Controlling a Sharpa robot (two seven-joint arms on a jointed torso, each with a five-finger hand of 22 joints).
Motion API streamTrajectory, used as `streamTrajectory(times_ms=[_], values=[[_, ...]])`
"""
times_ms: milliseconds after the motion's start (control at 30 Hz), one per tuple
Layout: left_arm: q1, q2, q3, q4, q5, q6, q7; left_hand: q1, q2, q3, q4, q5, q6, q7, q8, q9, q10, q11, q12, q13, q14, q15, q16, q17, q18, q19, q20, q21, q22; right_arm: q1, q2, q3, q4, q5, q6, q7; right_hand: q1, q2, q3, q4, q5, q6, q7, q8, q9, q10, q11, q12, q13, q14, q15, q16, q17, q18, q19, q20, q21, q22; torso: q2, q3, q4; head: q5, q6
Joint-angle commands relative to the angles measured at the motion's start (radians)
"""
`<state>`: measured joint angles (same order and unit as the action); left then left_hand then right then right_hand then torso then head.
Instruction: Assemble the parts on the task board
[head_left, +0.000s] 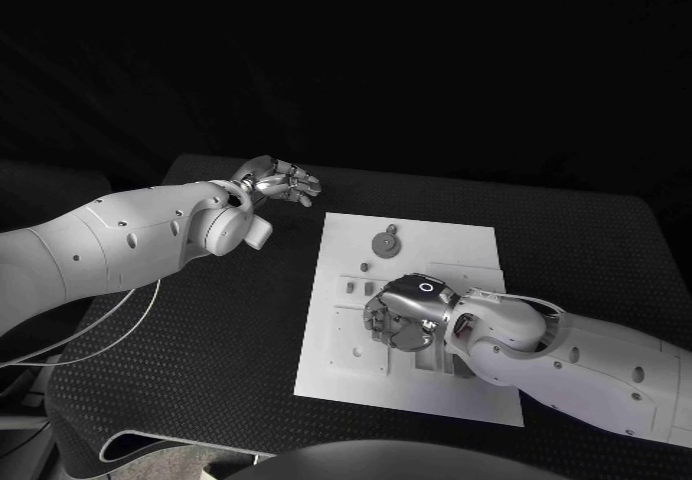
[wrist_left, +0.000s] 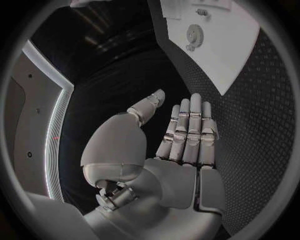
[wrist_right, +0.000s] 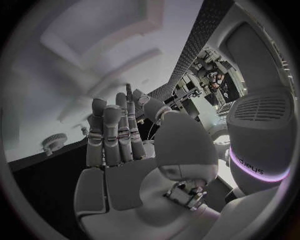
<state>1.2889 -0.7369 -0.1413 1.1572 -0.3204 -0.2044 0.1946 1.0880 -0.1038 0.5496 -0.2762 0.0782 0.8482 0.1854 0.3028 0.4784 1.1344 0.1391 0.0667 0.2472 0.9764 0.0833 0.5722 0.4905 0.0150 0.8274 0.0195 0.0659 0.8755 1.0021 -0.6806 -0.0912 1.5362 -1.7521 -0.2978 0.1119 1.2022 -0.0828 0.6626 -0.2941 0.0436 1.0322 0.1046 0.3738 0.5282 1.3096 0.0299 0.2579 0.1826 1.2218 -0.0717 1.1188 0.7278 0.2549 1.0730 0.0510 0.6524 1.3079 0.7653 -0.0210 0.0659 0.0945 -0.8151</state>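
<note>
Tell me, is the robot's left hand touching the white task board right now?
Apart. In the head view the left hand hangs beyond the task board's far left corner, with black table showing between them; the left wrist view shows the same gap.

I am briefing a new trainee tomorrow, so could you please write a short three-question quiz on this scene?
1. True or false: the left hand rests on the task board.
2. Which hand is over the task board? A) left B) right C) both
3. Fill in: the round gear-like part lies on the board's ____ end, away from the robot.

Key:
1. False; it hangs open over the black table, beside the board.
2. B; the right hand is low over the board's middle.
3. far
</note>
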Motion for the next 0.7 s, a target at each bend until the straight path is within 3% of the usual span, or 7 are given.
streamTrajectory(times_ms=[33, 700], values=[[0.001, 0.001, 0.001, 0.002, 0.006, 0.015, 0.009, -0.002, 0.001, -0.007, 0.001, -0.005, -0.007, 0.000, 0.006, -0.001, -0.006, 0.000, 0.004, -0.001, 0.005, 0.000, -0.007, 0.002, -0.015, 0.010, 0.000, 0.000, -0.002, -0.003, 0.003, -0.001, -0.011, -0.022, 0.002, 0.009, 0.010, 0.010, 0.005, 0.002, 0.007, 0.005, -0.002, 0.005, 0.002, 0.011, 0.000, 0.001, -0.004, -0.001, -0.008, 0.002, 0.001, 0.007, 0.008, -0.002, 0.004, 0.023, 0.000, 0.0004, -0.0007, 0.002, -0.001], [0.001, -0.001, 0.001, 0.001, 0.006, 0.017, 0.007, -0.002, 0.002, -0.007, 0.002, -0.005, -0.008, 0.000, 0.006, -0.002, -0.007, 0.000, 0.003, -0.002, 0.006, 0.000, -0.010, 0.005, -0.015, 0.010, 0.001, 0.000, -0.004, -0.004, -0.001, -0.001, -0.026, -0.043, 0.002, 0.012, 0.011, 0.010, 0.004, 0.001, 0.007, 0.005, -0.002, 0.006, 0.002, 0.012, 0.000, 0.000, -0.003, 0.000, -0.009, 0.002, 0.002, 0.007, 0.008, -0.002, 0.005, 0.023, 0.000, 0.0007, -0.0006, 0.008, -0.005]])
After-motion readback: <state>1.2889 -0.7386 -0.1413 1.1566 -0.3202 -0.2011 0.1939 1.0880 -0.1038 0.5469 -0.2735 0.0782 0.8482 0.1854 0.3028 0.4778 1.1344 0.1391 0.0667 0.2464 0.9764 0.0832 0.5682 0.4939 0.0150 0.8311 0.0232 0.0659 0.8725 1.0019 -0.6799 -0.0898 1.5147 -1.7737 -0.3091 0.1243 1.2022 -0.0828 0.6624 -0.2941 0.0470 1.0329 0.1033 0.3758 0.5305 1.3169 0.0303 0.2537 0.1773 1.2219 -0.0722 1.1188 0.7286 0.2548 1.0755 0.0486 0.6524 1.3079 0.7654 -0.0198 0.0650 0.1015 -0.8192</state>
